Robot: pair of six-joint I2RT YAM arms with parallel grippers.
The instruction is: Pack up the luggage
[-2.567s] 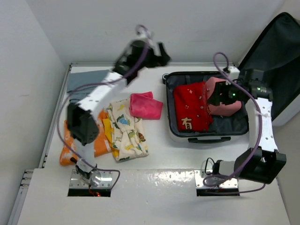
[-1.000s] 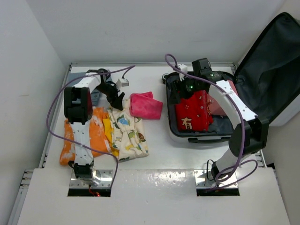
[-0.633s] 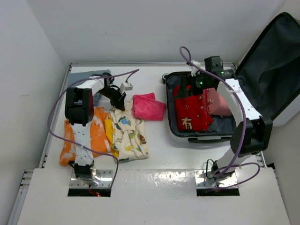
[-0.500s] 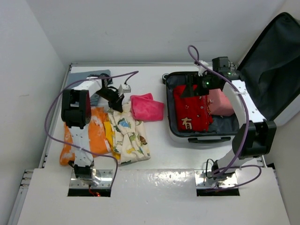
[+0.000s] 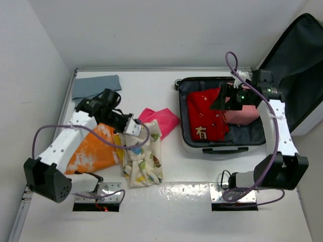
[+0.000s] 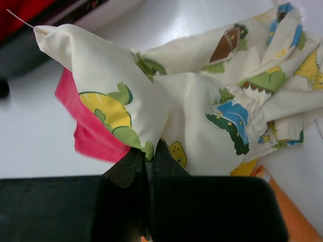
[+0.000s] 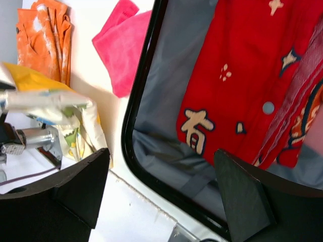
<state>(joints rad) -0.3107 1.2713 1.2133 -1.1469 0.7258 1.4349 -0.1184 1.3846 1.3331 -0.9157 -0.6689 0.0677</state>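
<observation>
The luggage (image 5: 247, 135) lies open at the table's 3 o'clock side. Its long way runs 12 to 6, with the handle toward 6. The left gripper (image 5: 132, 126) pinches the dinosaur cloth (image 5: 144, 161) tight. The right gripper (image 5: 222, 98) hangs over the luggage, wide open and empty.

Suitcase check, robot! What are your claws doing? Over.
Left claw shut on dinosaur cloth. Right claw open above luggage. Luggage open, red garment inside. Pink cloth on table beside it.
</observation>
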